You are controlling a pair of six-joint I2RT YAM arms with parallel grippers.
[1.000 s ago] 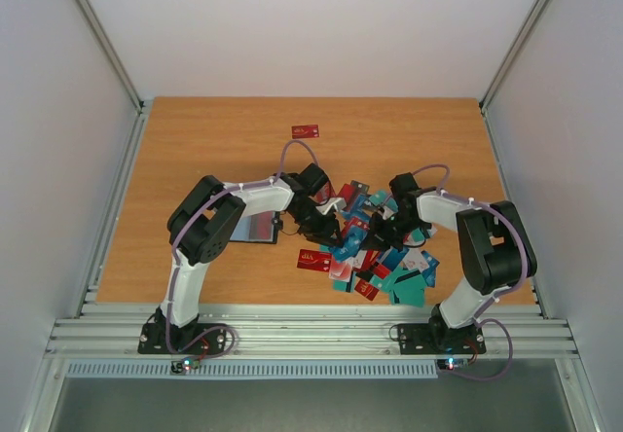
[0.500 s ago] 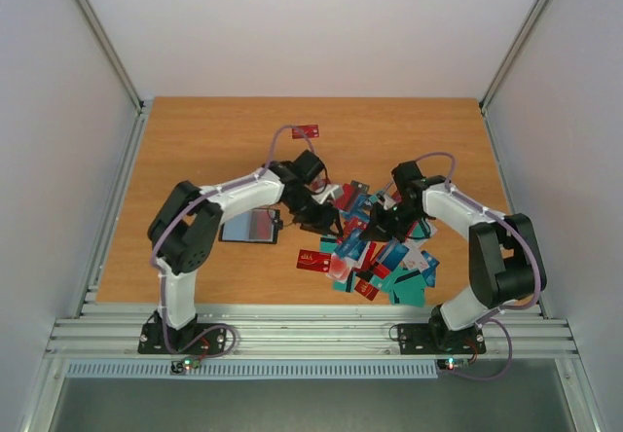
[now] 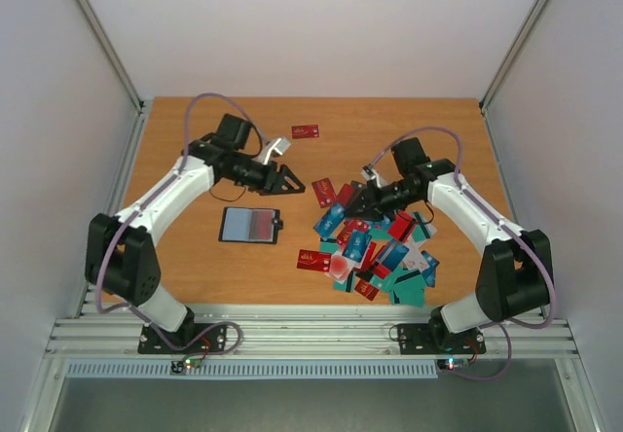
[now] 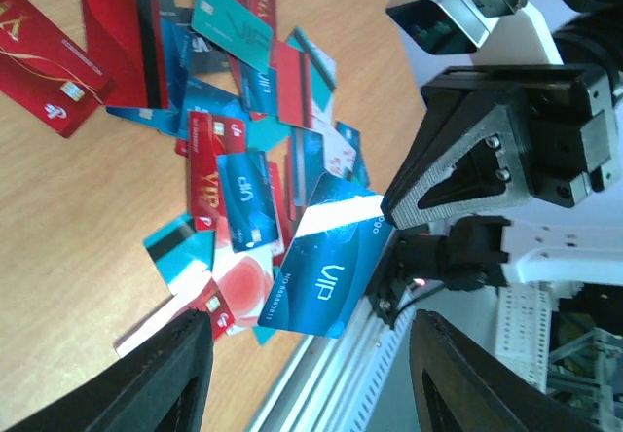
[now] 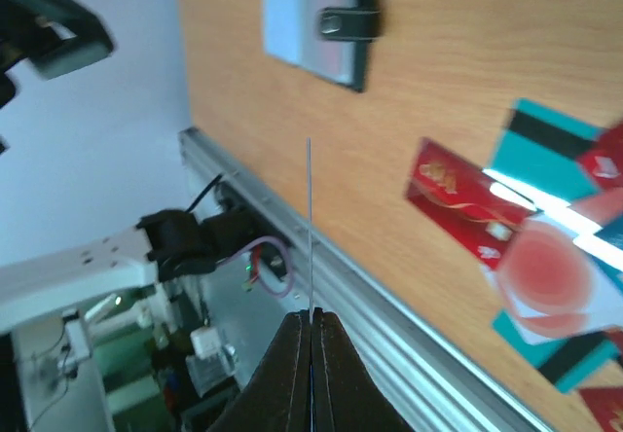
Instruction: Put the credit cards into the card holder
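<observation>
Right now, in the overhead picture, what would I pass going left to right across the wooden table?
black card holder → lone red card at the far side → heap of credit cards. The left gripper is left out, since it overlaps the first two.

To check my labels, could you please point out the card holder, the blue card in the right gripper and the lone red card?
card holder [image 3: 251, 225], top external view, middle of its upper face.
blue card [image 4: 326, 265], left wrist view, its printed face.
lone red card [image 3: 306, 131], top external view, its centre.
</observation>
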